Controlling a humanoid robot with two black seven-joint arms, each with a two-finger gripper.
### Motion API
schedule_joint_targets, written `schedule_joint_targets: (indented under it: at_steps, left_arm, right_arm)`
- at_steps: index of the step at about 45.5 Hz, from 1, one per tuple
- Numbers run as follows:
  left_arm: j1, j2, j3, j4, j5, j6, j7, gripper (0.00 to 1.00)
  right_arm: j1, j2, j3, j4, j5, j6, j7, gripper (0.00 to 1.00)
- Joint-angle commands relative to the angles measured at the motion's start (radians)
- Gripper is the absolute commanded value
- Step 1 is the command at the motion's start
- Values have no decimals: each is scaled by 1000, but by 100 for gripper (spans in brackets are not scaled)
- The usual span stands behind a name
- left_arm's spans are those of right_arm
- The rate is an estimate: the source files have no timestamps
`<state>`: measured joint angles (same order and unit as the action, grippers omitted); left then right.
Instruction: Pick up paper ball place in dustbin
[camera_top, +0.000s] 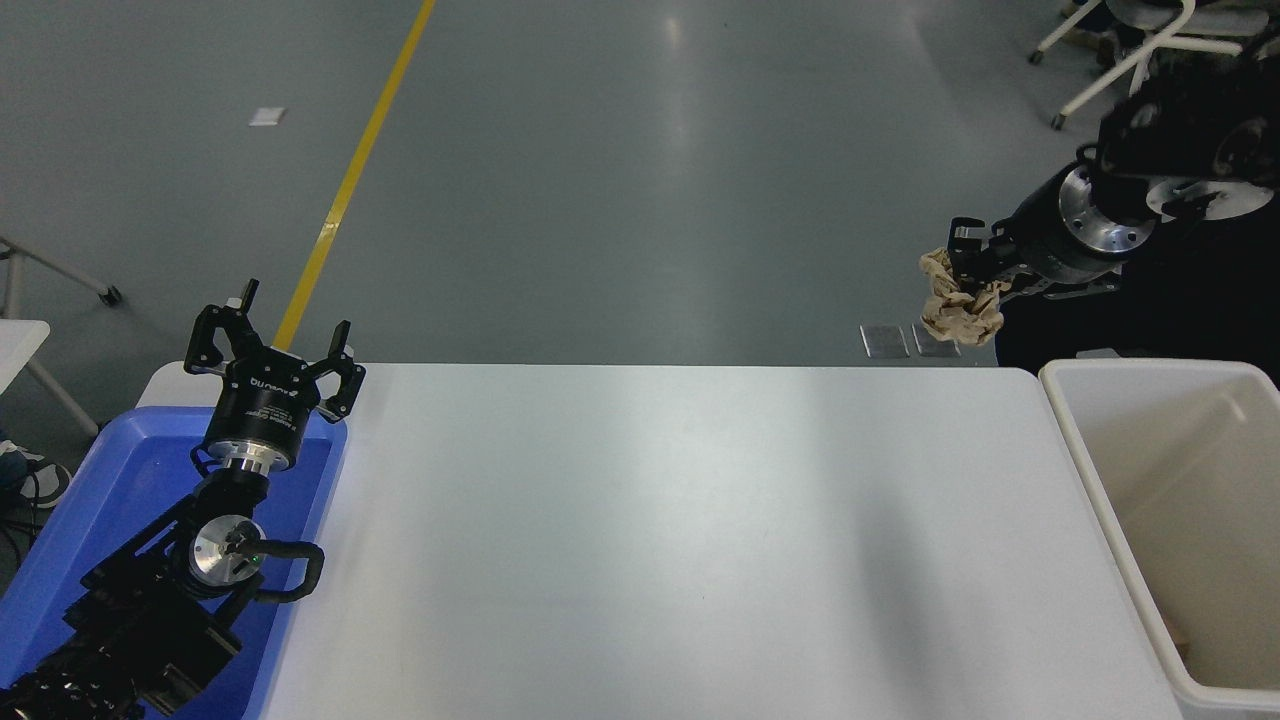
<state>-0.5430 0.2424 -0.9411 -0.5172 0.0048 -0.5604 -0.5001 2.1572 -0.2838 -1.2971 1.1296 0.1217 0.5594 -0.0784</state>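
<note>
Head view: the right black gripper (968, 268) pinches a crumpled tan paper ball (957, 307) high above the far left corner of the deep cream-white plastic dustbin (1098, 478). The ball looks light and soft, held at its top. The bin's right side is cut off. The parked left gripper (276, 345), fingers spread, sits far left of the bin.

At the upper right, the right gripper (968, 275) holds the paper ball (958, 308) in the air, above the table (680, 540). The dustbin (1090, 470) stands at lower right. The left gripper (275, 345), fingers spread, is parked over the blue tray (70, 530).
</note>
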Motion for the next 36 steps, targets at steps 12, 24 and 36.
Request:
schedule_joint_targets:
  at_steps: [12, 24, 36]
  left_arm:
    - [0, 0, 1, 0, 0, 0, -2, 98]
    - [0, 0, 1, 0, 0, 0, 0, 98]
    - [0, 0, 1, 0, 0, 0, -2, 98]
  right_arm:
    - [130, -34, 1, 30, 1, 99, 0, 0]
    - [127, -34, 2, 36, -1, 97, -1, 0]
    - [33, -93, -16, 16, -14, 41, -1, 0]
